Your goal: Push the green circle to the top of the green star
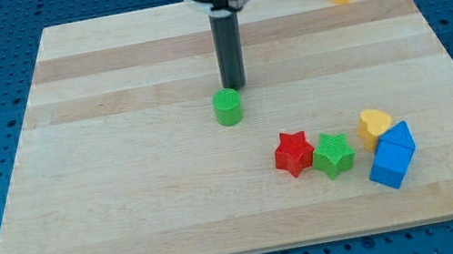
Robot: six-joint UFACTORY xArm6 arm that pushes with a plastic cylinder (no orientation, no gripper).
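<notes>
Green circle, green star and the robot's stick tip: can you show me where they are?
green circle (227, 107), camera view, on the middle of its round top.
green star (333, 153), camera view, on the centre of its top face.
my tip (235, 87), camera view, the rod's very end, just above the green circle.

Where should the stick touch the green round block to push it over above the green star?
No claw here, only pushing. My tip sits just above the green circle, toward the view's top. The green star lies lower right. Its round side can slip off, so I'd probably press square on its left side, pushing rightward.
</notes>
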